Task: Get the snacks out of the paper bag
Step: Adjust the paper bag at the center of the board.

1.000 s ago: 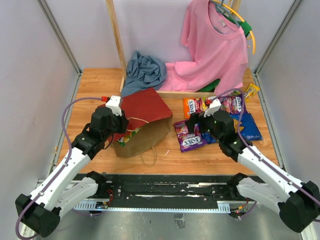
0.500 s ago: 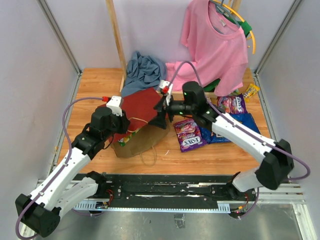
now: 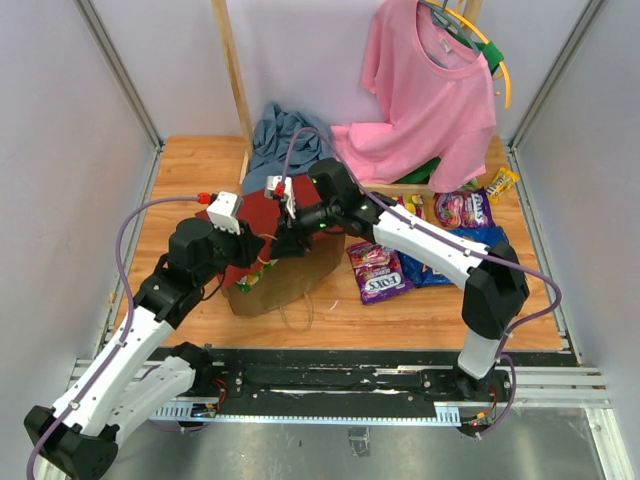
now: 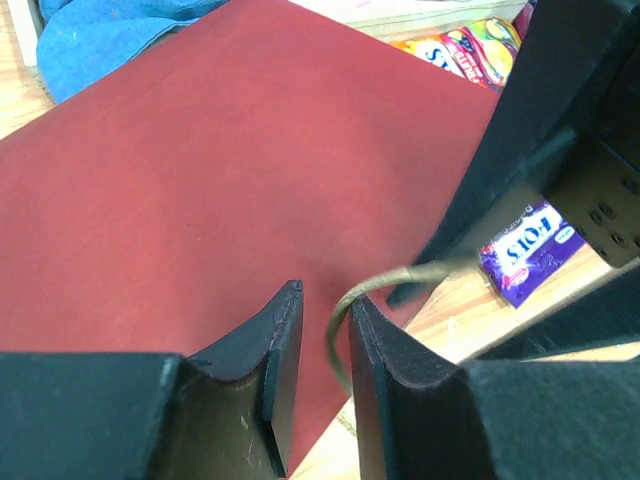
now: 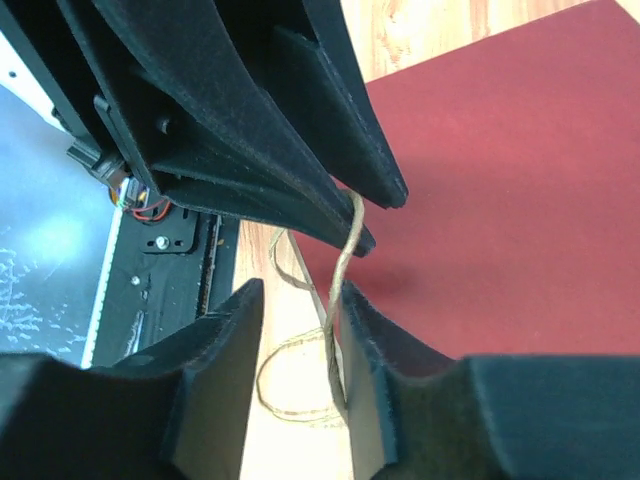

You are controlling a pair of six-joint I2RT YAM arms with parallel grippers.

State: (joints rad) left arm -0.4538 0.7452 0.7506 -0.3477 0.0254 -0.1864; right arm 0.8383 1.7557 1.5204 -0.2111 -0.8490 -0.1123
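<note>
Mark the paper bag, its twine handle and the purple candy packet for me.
paper bag (image 3: pixel 300 215), top view, on its dark red upper side.
twine handle (image 5: pixel 343 262), right wrist view, on the strand between the fingers.
purple candy packet (image 3: pixel 384 282), top view, on its printed face.
</note>
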